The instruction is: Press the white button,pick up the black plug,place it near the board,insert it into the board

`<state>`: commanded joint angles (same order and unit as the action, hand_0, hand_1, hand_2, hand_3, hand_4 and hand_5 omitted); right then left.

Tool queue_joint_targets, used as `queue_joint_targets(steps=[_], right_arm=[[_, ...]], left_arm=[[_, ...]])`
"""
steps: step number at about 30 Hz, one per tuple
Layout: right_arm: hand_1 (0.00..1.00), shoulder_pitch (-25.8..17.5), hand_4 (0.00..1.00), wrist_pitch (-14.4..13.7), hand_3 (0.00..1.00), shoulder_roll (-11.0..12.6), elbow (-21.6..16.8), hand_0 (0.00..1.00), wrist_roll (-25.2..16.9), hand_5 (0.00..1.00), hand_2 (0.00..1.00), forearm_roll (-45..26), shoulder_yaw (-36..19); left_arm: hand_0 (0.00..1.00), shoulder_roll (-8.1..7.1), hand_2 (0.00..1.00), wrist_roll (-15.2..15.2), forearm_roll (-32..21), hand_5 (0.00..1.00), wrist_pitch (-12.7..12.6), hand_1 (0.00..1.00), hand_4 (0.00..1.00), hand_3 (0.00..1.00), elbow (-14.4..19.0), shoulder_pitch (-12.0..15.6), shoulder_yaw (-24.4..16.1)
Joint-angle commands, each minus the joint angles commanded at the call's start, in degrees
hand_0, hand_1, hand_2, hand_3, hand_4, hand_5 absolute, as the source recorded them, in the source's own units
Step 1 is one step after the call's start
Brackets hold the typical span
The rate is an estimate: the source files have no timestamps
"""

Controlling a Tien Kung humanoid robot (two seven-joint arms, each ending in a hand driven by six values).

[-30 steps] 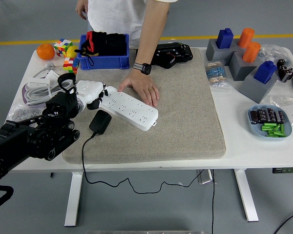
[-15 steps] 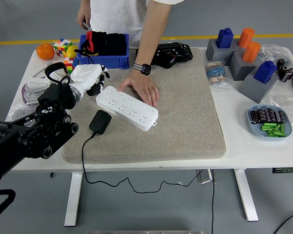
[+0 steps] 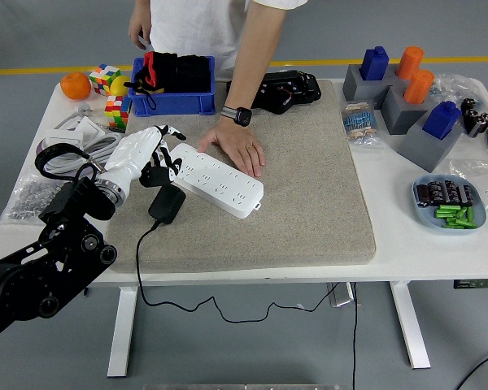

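The black plug with its trailing black cord (image 3: 167, 203) lies flat just in front of the long white power strip's (image 3: 218, 179) left end. The left robot hand (image 3: 150, 158) is seen directly above it, white fingers loosely spread, nothing held. The strip is steadied by a person's hand (image 3: 237, 145).

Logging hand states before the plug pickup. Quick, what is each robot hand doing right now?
Left hand: open, fingers spread, holding nothing, above the black plug.
Right hand: not in view.

Bright, even overhead light, soft short shadows under the white table (image 3: 390, 244) toward 6 o'clock, no harsh glare, sharp focus throughout, slight wide-angle bending at the edges
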<state>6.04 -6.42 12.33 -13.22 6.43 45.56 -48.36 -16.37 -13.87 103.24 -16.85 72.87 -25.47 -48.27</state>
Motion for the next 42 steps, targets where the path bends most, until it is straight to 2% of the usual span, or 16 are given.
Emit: queue_joint_targets(steps=[5,9,14,19,23,24,29,30,31,35,36,41,42], right_arm=[[0.656,-0.2,0.762,0.0,0.641,0.2,-0.2,0.826,0.0,0.504,0.658,0.4,-0.7],[0.656,-0.4,0.762,0.0,0.641,0.5,-0.6,0.827,0.0,0.503,0.658,0.6,-1.0],[0.656,-0.7,0.762,0.0,0.64,0.7,-0.9,0.827,-0.1,0.504,0.658,0.9,-1.2],[0.656,-0.8,0.762,0.0,0.64,0.7,-1.0,0.825,-0.1,0.503,0.658,0.8,-0.9],[0.656,-0.7,0.762,0.0,0.64,0.8,-1.1,0.825,-0.1,0.503,0.658,0.8,-0.6],[0.656,-0.7,0.762,0.0,0.639,0.8,-1.2,0.826,-0.1,0.502,0.657,0.8,-0.6],[0.656,-0.7,0.762,-0.1,0.639,0.8,-1.1,0.826,-0.1,0.502,0.657,0.7,-0.5],[0.656,-0.7,0.762,-0.1,0.638,0.8,-1.1,0.826,-0.1,0.501,0.657,0.7,-0.4],[0.656,-0.7,0.762,-0.1,0.638,0.8,-1.1,0.826,-0.1,0.501,0.657,0.7,-0.5],[0.656,-0.7,0.762,-0.1,0.638,0.8,-1.1,0.826,-0.1,0.501,0.657,0.6,-0.3],[0.656,-0.7,0.762,-0.1,0.636,0.8,-1.1,0.826,-0.2,0.501,0.657,0.6,-0.3],[0.656,-0.8,0.762,-0.1,0.636,0.7,-1.1,0.826,-0.2,0.501,0.657,0.6,-0.2],[0.656,-0.9,0.763,-0.1,0.636,0.7,-1.1,0.827,-0.2,0.501,0.657,0.6,-0.2]], left_arm=[[0.695,0.49,0.84,-1.1,3.4,0.491,-0.9,0.809,0.998,0.838,2.8,5.1,-2.6],[0.709,0.54,0.849,-1.2,5.6,0.518,-2.0,0.819,0.998,0.848,3.7,7.3,-3.4],[0.694,0.64,0.84,-2.1,7.3,0.524,-2.3,0.815,0.998,0.84,3.1,8.5,-3.5],[0.69,0.81,0.836,-3.6,9.0,0.523,-2.8,0.812,0.998,0.838,2.0,8.5,-2.7],[0.69,1.07,0.836,-6.2,11.8,0.523,-3.9,0.812,0.998,0.838,0.6,7.9,-1.4],[0.452,1.12,0.736,-6.9,12.6,0.362,-3.8,0.706,0.998,0.82,0.2,7.7,-1.0],[0.452,1.19,0.736,-8.9,13.7,0.362,-3.6,0.706,0.998,0.82,-1.3,6.4,1.0],[0.369,1.23,0.673,-9.2,13.4,0.318,-3.5,0.646,0.998,0.806,-1.7,6.2,1.6],[0.369,1.26,0.673,-9.3,13.3,0.318,-3.4,0.646,0.998,0.806,-1.9,6.1,1.9],[0.369,1.7,0.673,-9.2,12.9,0.318,-3.7,0.646,0.998,0.806,-3.0,5.5,3.1],[0.343,1.81,0.657,-9.2,12.8,0.323,-3.8,0.617,0.982,0.797,-3.2,5.4,3.3],[0.343,2.63,0.657,-8.5,12.4,0.323,-5.3,0.617,0.982,0.797,-4.4,4.7,4.0],[0.317,2.76,0.639,-8.4,12.4,0.289,-5.4,0.591,0.947,0.785,-4.6,4.5,4.1]])
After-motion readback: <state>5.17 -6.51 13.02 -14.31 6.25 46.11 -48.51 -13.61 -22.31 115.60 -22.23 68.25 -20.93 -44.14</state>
